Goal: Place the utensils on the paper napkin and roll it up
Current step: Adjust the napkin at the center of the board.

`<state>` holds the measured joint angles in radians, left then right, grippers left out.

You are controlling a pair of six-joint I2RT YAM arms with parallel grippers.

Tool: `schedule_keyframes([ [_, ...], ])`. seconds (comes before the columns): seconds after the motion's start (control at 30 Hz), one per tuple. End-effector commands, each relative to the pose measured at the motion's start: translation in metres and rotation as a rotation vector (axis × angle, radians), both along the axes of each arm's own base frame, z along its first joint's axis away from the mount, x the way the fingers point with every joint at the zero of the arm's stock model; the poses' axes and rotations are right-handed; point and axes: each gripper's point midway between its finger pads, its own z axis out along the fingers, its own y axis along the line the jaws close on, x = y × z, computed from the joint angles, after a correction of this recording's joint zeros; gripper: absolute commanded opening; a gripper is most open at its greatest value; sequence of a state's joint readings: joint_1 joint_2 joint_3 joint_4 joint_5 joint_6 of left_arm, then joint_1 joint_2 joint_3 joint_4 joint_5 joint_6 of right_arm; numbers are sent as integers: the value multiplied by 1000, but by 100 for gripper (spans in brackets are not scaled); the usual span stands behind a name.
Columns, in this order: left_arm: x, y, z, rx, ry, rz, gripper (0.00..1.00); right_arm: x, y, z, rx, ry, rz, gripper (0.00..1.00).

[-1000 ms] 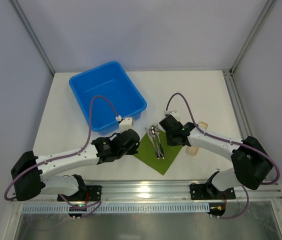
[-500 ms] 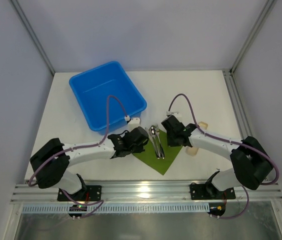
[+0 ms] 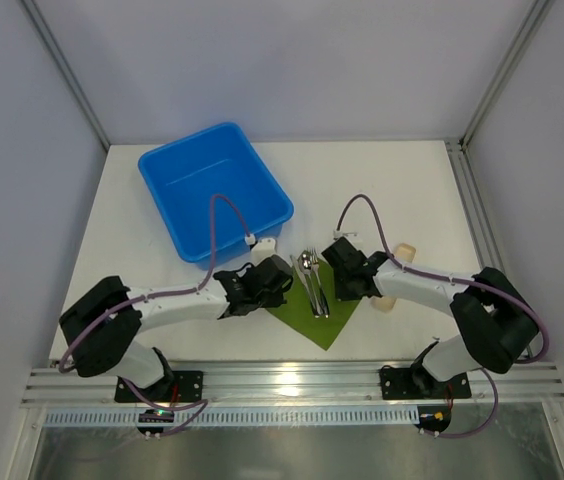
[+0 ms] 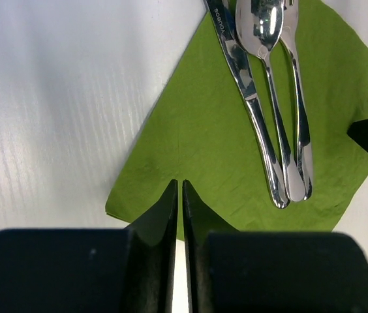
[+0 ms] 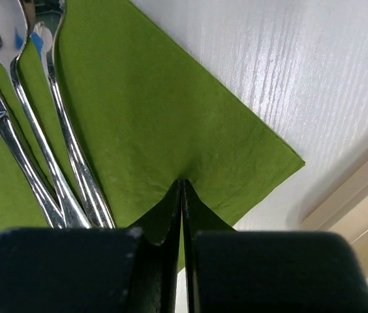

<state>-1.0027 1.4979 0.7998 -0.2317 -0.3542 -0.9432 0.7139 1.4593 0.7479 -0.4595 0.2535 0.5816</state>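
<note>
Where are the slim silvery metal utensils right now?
The slim silvery metal utensils lie side by side on the green paper napkin, front centre of the top view, between the left arm's fingers and the right arm's fingers.

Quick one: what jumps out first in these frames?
The bright green napkin near the front edge of the table, turned like a diamond, with three shiny utensils lying side by side on it. The left gripper and the right gripper flank it, jaws closed, tips over its left and right sides. Behind sits an empty blue bin.
</note>
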Motion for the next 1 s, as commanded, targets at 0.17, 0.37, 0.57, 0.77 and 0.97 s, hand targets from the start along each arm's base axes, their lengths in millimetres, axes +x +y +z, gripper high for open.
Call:
schedule_keyframes([
  [0.17, -1, 2, 33, -100, -51, 14, 10, -7, 20, -3, 52, -2, 6, 4],
  [0.37, -10, 12, 44, -128, -53, 12, 11, -16, 35, -7, 78, 19, 34, 4],
  [0.57, -18, 25, 54, -151, -60, 16, 13, -15, 30, 2, 58, -8, 28, 4],
  [0.77, -25, 28, 63, -181, -63, 2, 16, -12, 19, 22, 29, -67, 39, 4],
  [0.97, -33, 30, 65, -210, -51, -16, 20, -20, 11, 43, 60, -112, 55, 8],
])
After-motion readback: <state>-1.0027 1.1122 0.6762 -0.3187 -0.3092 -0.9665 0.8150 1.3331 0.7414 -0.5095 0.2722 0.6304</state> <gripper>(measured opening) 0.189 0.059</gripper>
